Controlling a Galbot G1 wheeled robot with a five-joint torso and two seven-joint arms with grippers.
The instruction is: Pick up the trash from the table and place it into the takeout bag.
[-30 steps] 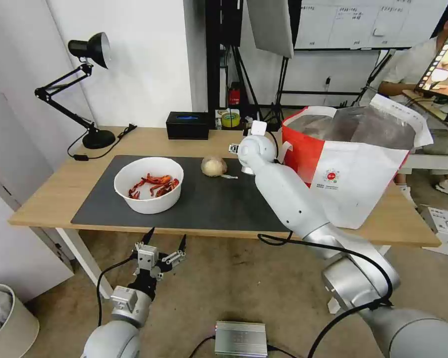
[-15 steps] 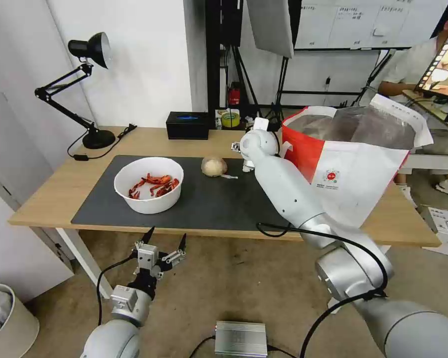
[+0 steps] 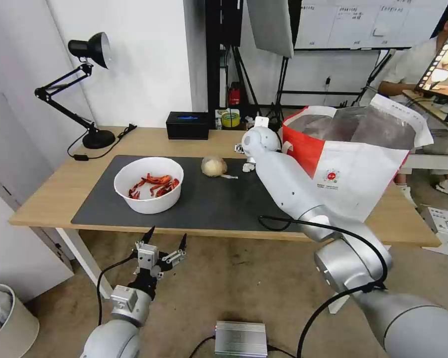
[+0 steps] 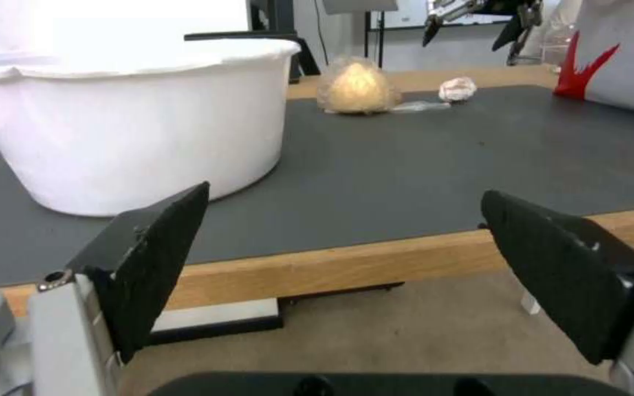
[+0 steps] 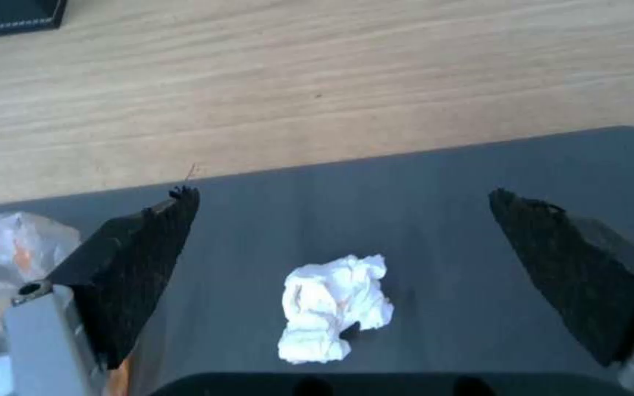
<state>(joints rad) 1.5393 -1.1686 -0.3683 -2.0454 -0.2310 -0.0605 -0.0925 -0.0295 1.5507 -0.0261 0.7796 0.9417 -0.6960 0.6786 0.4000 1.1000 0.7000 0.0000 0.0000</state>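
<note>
On the table (image 3: pixel 139 143), a white bowl (image 3: pixel 148 184) of red crayfish shells sits on the dark mat (image 3: pixel 209 204). A tan wrapped ball (image 3: pixel 214 166) and a small white tissue wad (image 3: pixel 248 167) lie farther back. The red-and-white takeout bag (image 3: pixel 353 164) stands open at the right. My right arm reaches over the mat, its wrist (image 3: pixel 259 140) above the wad. The right gripper (image 5: pixel 343 193) hangs open over the tissue wad (image 5: pixel 335 308), apart from it. My left gripper (image 4: pixel 344 193) is open below the table's front edge, facing the bowl (image 4: pixel 134 121).
A black desk lamp (image 3: pixel 98 138) stands at the table's back left, with a black box (image 3: pixel 187 125) and a tape roll (image 3: pixel 230 119) along the back edge. On the floor lie a silver box (image 3: pixel 241 338) and a white bin (image 3: pixel 5 320).
My right wrist has shifted a little back and toward the bag, uncovering the tissue wad in the head view. The left arm has not moved.
</note>
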